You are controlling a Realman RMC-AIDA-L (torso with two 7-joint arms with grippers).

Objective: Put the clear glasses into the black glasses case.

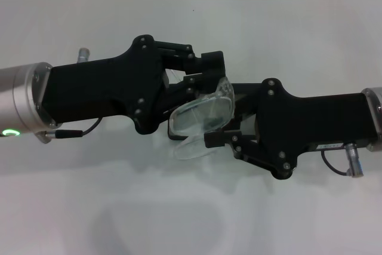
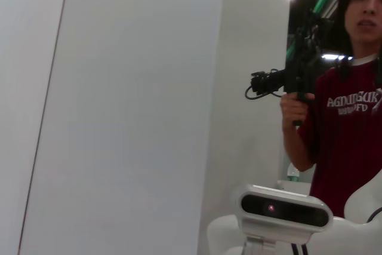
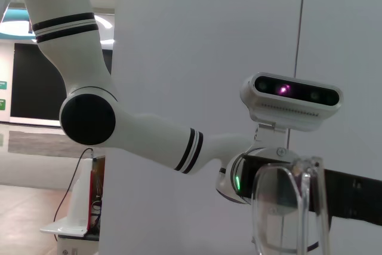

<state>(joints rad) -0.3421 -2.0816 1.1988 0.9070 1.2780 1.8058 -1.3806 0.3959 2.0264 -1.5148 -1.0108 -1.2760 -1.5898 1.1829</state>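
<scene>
Glasses: the see-through plastic glasses with squarish lenses [image 1: 202, 116] are up in the air, over the white table [image 1: 191, 207]. They sit between the two black grippers, right in the middle. The right wrist view shows them close up [image 3: 290, 207], standing on edge.

Right gripper: the black right gripper [image 1: 222, 125] comes in from the right side. Its fingers are closed on the glasses frame, near one lens.

Left gripper: the black left gripper [image 1: 197, 68] comes in from the left side. It is touching or almost touching the far part of the glasses. Its fingers are almost together.

Case: the black glasses case is on the table, partly hidden behind the glasses and the grippers.

Person: farther back, the left wrist view shows a person in a dark red shirt [image 2: 349, 123] holding a camera.

What could go wrong: the glasses look slippery and thin. If one gripper lets go too soon, they may fall on the table. If both pull at once, the thin arms may bend or snap.
</scene>
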